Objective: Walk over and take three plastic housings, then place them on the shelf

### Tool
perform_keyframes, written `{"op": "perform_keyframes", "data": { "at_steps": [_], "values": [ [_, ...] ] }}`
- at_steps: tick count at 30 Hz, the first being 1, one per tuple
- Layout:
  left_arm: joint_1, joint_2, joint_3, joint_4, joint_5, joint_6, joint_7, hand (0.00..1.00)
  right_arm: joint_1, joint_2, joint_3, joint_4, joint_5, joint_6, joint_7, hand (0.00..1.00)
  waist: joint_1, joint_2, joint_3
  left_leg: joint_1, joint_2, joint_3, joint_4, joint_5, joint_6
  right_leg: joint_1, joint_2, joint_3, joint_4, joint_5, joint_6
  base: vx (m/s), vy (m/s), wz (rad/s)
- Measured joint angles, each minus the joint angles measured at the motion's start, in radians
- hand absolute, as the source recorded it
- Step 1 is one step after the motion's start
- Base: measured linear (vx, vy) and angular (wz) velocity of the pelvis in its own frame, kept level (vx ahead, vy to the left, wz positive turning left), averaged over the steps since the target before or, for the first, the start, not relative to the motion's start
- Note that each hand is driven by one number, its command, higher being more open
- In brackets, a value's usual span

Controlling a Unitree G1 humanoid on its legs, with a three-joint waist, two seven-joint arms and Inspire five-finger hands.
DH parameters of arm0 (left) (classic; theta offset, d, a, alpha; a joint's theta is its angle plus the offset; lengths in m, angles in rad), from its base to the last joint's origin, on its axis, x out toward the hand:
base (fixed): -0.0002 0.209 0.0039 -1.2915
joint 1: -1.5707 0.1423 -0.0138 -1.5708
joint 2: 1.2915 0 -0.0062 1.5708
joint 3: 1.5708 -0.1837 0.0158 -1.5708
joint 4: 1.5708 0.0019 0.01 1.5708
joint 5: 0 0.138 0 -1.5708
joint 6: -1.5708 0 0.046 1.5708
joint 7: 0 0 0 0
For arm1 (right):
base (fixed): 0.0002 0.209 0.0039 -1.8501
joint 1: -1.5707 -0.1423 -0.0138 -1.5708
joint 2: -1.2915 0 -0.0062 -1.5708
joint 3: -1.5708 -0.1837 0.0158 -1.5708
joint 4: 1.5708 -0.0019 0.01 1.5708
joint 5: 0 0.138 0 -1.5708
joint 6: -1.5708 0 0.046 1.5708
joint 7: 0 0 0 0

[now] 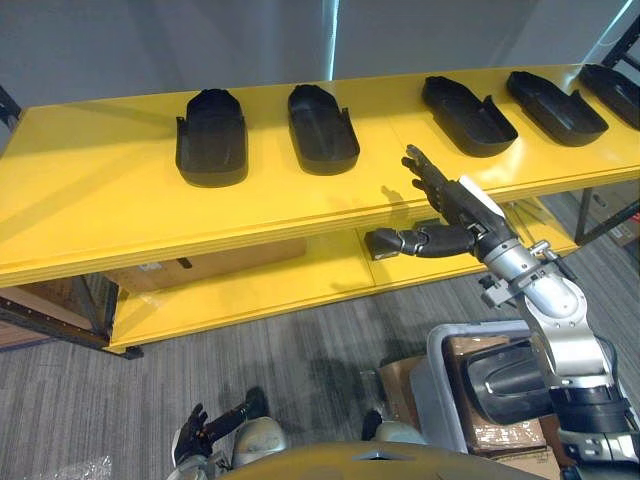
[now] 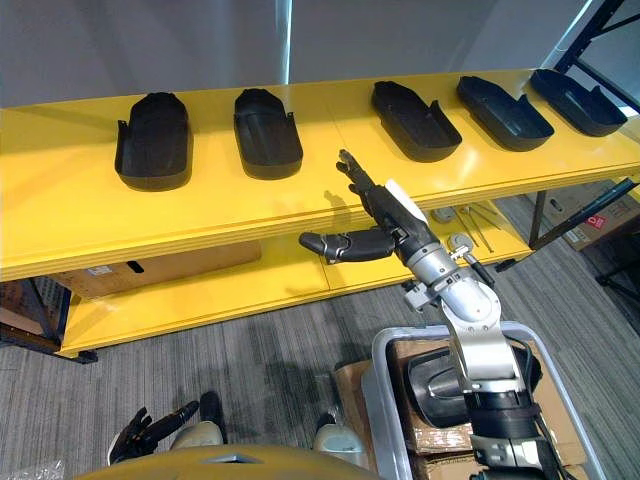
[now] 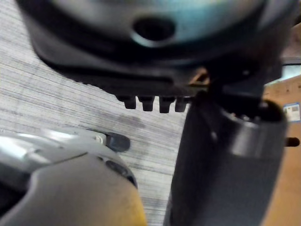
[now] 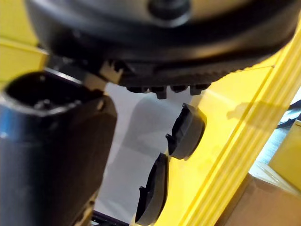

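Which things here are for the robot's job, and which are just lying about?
For the job: five black housings, yellow shelf, housing in the grey bin, open right hand.
Just lying about: cardboard box under the shelf, small tools on its lower board.

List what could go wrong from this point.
1. The right hand, open and empty, hangs over the shelf front between the second housing and third housing from the left; a sideways swing might knock either.
2. The grey bin holding another housing sits close beside the right arm; lowering the arm might catch its rim.
3. The left hand hangs low, so a slipping housing would probably get no second support.
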Motion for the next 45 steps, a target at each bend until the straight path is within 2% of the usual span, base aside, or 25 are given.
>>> {"op": "perform_keyframes", "data": {
  "at_steps": [6,12,15,18,24,30,33,45],
  "values": [
    [-0.004,0.001,-0.01,0.0,-0.001,-0.026,-0.001,1.0,0.005,0.057,0.004,-0.002,-0.001,-0.034,-0.015,1.0,0.003,-0.005,-0.004,-0.006,-0.003,-0.002,0.0,0.0,0.001,-0.006,-0.004,-0.002,0.0,0.0,0.0,0.0,-0.001,0.01],
    [-0.002,0.004,-0.011,0.0,-0.001,-0.027,0.007,1.0,-0.004,0.112,0.018,0.016,0.026,-0.051,-0.053,1.0,0.011,-0.014,-0.015,-0.014,-0.006,-0.014,0.0,0.005,0.0,-0.007,-0.004,-0.012,0.0,0.0,0.0,0.01,-0.008,0.05],
    [0.0,0.004,-0.013,0.001,0.0,-0.027,0.016,1.0,-0.012,0.154,0.048,0.072,0.036,-0.055,-0.1,1.0,0.012,-0.008,-0.018,-0.011,-0.011,-0.031,0.0,0.009,0.001,0.008,-0.006,-0.031,0.0,-0.002,-0.001,-0.02,-0.009,0.15],
    [0.0,-0.002,-0.026,0.0,0.0,-0.026,0.016,1.0,-0.024,0.177,0.086,0.164,0.037,-0.055,-0.15,1.0,0.024,0.01,-0.027,-0.014,-0.018,-0.041,0.0,0.012,0.002,0.011,-0.008,-0.04,0.002,-0.003,0.001,-0.04,-0.004,0.1],
    [0.005,-0.007,-0.035,-0.002,0.001,-0.008,0.014,1.0,-0.047,0.231,0.087,0.292,0.037,-0.055,-0.231,1.0,0.029,0.027,-0.028,-0.016,-0.036,-0.058,0.0,0.007,0.007,0.022,-0.025,-0.06,0.001,-0.008,0.013,-0.03,0.011,0.11],
    [0.004,-0.006,-0.038,-0.006,0.03,-0.006,0.014,1.0,-0.068,0.237,0.088,0.325,0.036,-0.061,-0.249,1.0,0.029,0.032,-0.027,-0.015,-0.05,-0.066,0.0,0.01,0.009,0.03,-0.039,-0.07,0.001,-0.006,0.019,0.01,-0.001,0.04],
    [0.002,-0.008,-0.049,-0.018,0.03,-0.003,0.013,1.0,-0.112,0.24,0.085,0.389,0.036,-0.062,-0.289,1.0,0.031,0.044,-0.019,-0.015,-0.056,-0.075,0.0,0.014,0.017,0.038,-0.043,-0.081,0.001,-0.008,0.021,0.01,-0.006,0.11],
    [0.005,-0.017,-0.057,-0.023,0.03,0.015,0.01,1.0,-0.235,0.269,0.074,0.531,0.039,-0.071,-0.321,1.0,0.038,0.069,-0.009,-0.01,-0.062,-0.104,0.0,0.014,0.016,0.061,-0.046,-0.114,0.001,-0.013,0.023,-0.01,-0.01,0.06]
  ]
}}
